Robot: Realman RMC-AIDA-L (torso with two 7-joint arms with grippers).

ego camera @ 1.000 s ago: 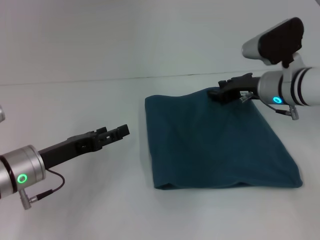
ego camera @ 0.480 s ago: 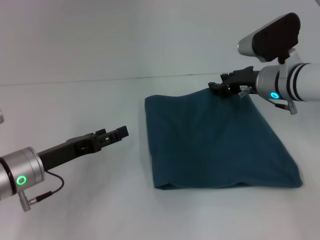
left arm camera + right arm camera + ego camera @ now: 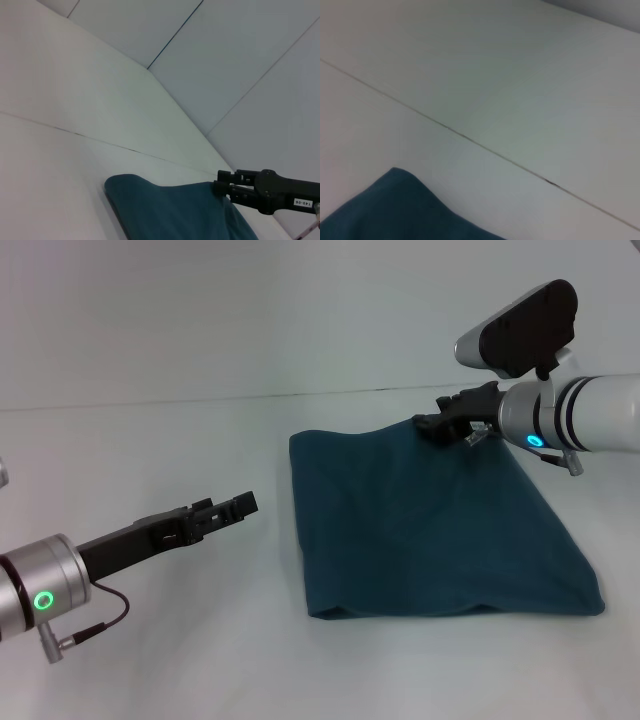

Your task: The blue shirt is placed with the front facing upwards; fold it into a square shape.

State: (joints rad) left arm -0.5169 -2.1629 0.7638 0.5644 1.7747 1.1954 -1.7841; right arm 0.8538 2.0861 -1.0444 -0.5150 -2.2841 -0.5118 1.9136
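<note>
The blue shirt [image 3: 435, 530] lies on the counter [image 3: 180, 440] already folded into a compact, roughly four-sided packet, plain teal side up, no lettering showing. I take this as the closing step: the fold looks done, and what remains is tidying.

My right gripper [image 3: 432, 425] hangs at the shirt's far edge, near its far right corner; whether my right fingers are parted or closed, or pinching any cloth, I cannot tell. My left gripper [image 3: 240, 504] hovers over bare counter, well apart from the shirt's left edge, holding nothing that I can see (its finger gap is not clear either).

The packet is wider at the near edge than the far one, so the next move, as I judge it, calls for squaring that far right corner, or for lifting clear without dragging the cloth.

From the head, I see the whole packet and both arms. My left wrist shows only the shirt's rounded far left corner [image 3: 120, 181] and my right gripper [image 3: 223, 186] side-on at the far edge. My right wrist shows one corner of cloth [image 3: 395, 175] on the counter, none of my own fingers.
</note>
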